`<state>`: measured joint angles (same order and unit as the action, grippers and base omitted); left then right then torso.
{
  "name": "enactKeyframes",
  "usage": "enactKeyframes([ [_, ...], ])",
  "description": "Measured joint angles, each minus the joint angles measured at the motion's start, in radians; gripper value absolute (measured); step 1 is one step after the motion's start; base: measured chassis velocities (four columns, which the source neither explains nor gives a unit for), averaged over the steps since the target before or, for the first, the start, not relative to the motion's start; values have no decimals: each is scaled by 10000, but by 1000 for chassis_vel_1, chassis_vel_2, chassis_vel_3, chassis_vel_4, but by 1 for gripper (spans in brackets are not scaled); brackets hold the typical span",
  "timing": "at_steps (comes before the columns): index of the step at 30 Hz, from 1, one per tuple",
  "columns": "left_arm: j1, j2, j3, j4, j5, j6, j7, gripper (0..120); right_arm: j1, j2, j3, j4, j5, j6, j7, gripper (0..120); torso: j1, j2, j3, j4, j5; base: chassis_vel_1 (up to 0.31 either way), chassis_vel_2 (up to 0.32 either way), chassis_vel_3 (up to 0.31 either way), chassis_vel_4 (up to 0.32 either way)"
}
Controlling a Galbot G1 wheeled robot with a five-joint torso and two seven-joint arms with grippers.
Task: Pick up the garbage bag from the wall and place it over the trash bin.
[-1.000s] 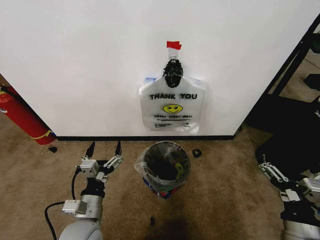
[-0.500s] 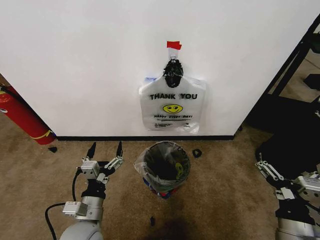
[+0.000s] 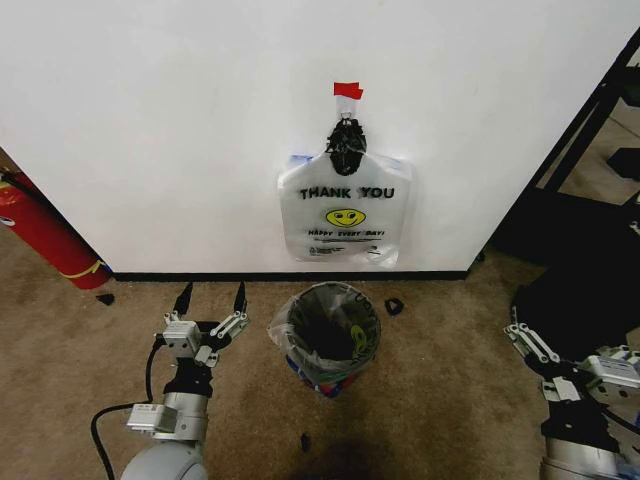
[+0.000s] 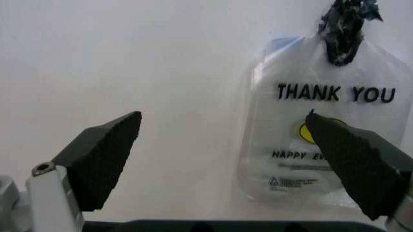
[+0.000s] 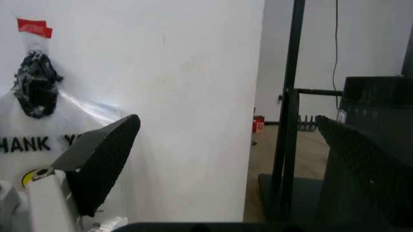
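Note:
The garbage bag (image 3: pixel 284 328), crinkly translucent plastic with a yellow smiley, lies over the rim of the small round black trash bin (image 3: pixel 316 373) on the carpet below the wall (image 3: pixel 180 130). A flat bundle of "THANK YOU" bags (image 3: pixel 345 215) (image 4: pixel 322 145) (image 5: pixel 22 140) hangs from a black knot under red tape (image 3: pixel 347 90). My left gripper (image 3: pixel 211 295) (image 4: pixel 224 121) is open, high over the carpet left of the bin, pointing at the wall. My right gripper (image 3: pixel 545 350) (image 5: pixel 227 121) is open at the far right, apart from the bin.
A red fire extinguisher (image 3: pixel 40 235) leans against the wall at the left. A black metal rack (image 3: pixel 590 130) and a large black rounded object (image 3: pixel 580 290) stand at the right. Small black scraps (image 3: pixel 394 306) lie on the carpet near the baseboard.
My right gripper has drifted a little to the left in the head view. The left gripper, the bin and the hanging bundle stay where they were.

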<state>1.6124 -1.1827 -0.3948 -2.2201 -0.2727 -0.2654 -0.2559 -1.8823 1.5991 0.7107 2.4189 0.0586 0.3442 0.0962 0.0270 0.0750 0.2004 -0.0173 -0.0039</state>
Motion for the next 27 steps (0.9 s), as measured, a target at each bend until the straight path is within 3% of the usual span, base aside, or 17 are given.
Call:
enactKeyframes([
  [27,-253,23,125,174,-13,9,-148,100,91,84,-681,-46,-476,-142,6,100,0,0,0,0,1,0,0,0,0],
])
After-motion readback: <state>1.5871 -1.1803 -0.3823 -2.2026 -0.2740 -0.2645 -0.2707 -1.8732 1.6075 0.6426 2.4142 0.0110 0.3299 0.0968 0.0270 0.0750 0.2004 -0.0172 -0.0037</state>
